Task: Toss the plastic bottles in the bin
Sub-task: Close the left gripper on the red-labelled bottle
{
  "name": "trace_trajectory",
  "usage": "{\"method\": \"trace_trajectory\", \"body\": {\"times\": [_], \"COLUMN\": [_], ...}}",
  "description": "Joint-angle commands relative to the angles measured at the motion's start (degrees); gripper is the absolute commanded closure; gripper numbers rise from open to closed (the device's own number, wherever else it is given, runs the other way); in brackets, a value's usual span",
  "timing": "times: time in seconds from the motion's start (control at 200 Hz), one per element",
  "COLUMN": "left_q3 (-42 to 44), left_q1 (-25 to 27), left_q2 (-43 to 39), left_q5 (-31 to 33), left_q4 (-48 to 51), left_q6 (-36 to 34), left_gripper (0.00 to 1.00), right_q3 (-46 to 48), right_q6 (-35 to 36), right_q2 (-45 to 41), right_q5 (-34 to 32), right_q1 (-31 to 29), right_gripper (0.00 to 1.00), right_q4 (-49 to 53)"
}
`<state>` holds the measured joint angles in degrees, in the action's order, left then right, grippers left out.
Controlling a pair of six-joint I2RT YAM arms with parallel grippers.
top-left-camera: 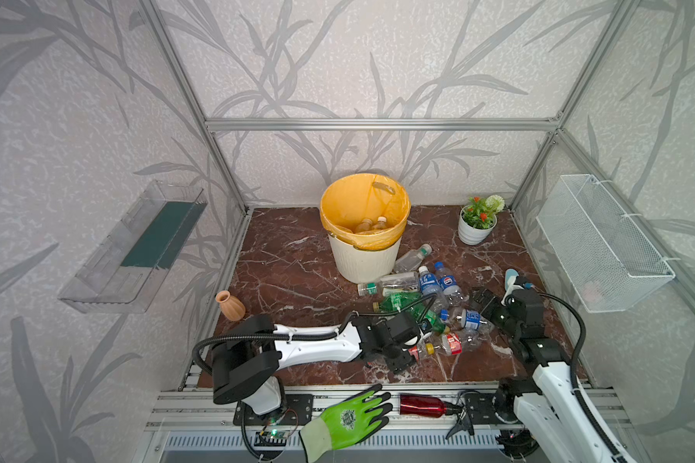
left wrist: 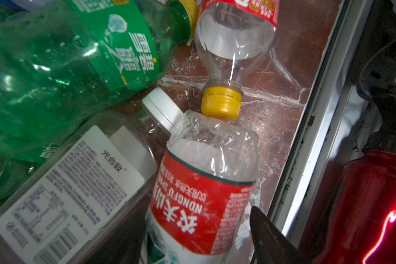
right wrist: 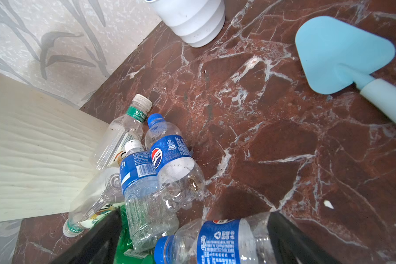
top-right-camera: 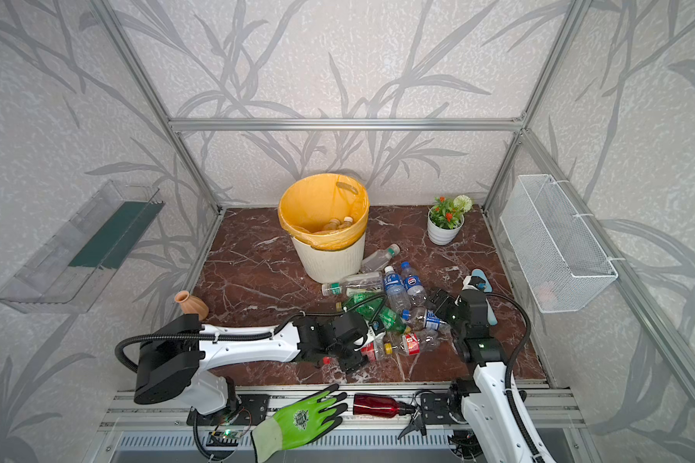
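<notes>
The cream bin [top-left-camera: 364,260] with a yellow bag stands at the back centre, with two bottles [top-left-camera: 372,225] inside. Several plastic bottles [top-left-camera: 430,296] lie heaped to its front right. My left gripper [left wrist: 192,228] is open at the heap's near edge. A clear red-labelled bottle [left wrist: 204,182] lies between its fingers [left wrist: 268,237], with a small gap at one side. A green bottle [left wrist: 55,68] and a white-labelled one [left wrist: 78,187] lie alongside. My right gripper [right wrist: 196,214] stands wide open over a blue-labelled bottle [right wrist: 217,242] at the heap's right side.
A red metal bottle [top-left-camera: 422,405] and a green glove [top-left-camera: 350,417] lie on the front rail. A terracotta vase [top-left-camera: 230,305] stands at the left and a flowerpot [top-left-camera: 474,230] at the back right. A blue scoop [right wrist: 341,54] lies by the right arm.
</notes>
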<state>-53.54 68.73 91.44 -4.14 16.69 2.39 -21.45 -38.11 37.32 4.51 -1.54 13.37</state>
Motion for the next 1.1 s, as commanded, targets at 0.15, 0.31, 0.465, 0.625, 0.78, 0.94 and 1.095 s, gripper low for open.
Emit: {"method": "trace_trajectory", "body": {"times": [0.15,0.31,0.465,0.625,0.78,0.94,1.095], "left_q3": [-2.9,-3.4,-3.4,-3.4,-3.5,-3.0,-2.2], "left_q1": [1.7,2.3,2.5,2.6,2.7,3.0,3.0], "left_q2": [3.6,5.1,6.2,6.5,6.1,3.7,-1.4], "left_q5": [0.5,1.0,1.4,1.5,1.6,1.6,2.5], "left_q4": [1.1,2.2,2.8,3.3,3.4,2.9,2.3], "left_q6": [-1.8,-2.0,-2.0,-2.0,-1.9,-1.5,-0.6], "left_gripper": [0.33,0.31,0.28,0.27,0.34,0.41,0.46], "right_q3": [0.6,0.9,0.9,1.0,1.0,1.0,1.1], "right_q6": [0.1,0.3,0.6,0.7,0.7,0.7,0.7], "right_q2": [-0.1,0.0,0.0,0.0,0.0,0.0,-0.1], "right_q5": [-1.0,-1.1,-1.2,-1.3,-1.3,-1.3,-1.3], "right_q1": [0.1,0.1,0.1,0.1,0.1,0.1,0.1], "right_gripper": [0.00,0.00,0.00,0.00,0.00,0.00,0.00], "right_q4": [-1.2,-1.3,-1.3,-1.4,-1.4,-1.4,-1.6]}}
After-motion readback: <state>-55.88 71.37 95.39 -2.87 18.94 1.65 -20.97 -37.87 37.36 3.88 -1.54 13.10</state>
